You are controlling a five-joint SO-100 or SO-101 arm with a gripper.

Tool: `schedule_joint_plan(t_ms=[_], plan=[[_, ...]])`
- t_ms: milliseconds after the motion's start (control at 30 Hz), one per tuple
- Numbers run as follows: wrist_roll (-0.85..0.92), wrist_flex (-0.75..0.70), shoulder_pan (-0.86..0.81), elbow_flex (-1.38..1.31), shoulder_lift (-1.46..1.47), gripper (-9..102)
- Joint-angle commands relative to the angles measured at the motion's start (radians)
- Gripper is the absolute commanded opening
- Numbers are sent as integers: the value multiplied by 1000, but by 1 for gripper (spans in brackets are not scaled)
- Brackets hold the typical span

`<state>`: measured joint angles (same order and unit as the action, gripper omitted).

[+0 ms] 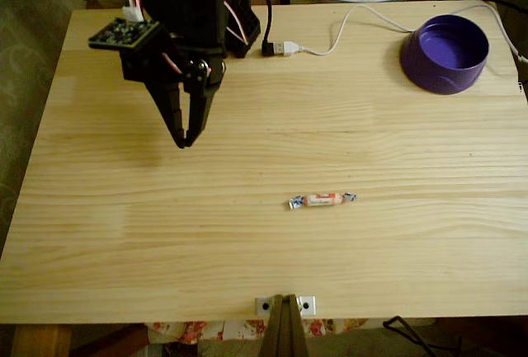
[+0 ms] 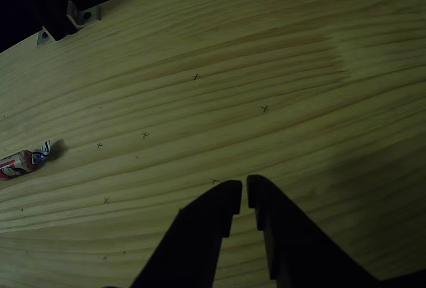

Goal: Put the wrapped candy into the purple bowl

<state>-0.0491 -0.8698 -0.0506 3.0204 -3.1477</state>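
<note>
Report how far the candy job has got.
Done: nothing yet. The wrapped candy lies on the bare wooden table, and the purple bowl at the far right corner in the fixed view looks empty. In hand: the claw hangs left of the candy, jaws nearly together and holding nothing. Left: reach the candy, grasp it, carry it to the bowl and drop it in.

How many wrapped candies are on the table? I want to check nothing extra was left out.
1. The wrapped candy lies alone on the wooden table, near the middle in the fixed view, apart from the gripper and the purple bowl. The bowl's visible interior looks empty.
</note>
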Motion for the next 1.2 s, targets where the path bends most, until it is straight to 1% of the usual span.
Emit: schedule_joint_plan(t_ms=[0, 800, 1000, 1033, 1167], plan=[[-2, 5, -5, -15, -9, 0], [-17, 12, -5, -14, -9, 0], [14, 12, 17, -14, -9, 2], [15, 12, 21, -14, -9, 0], [2, 12, 17, -12, -9, 0]])
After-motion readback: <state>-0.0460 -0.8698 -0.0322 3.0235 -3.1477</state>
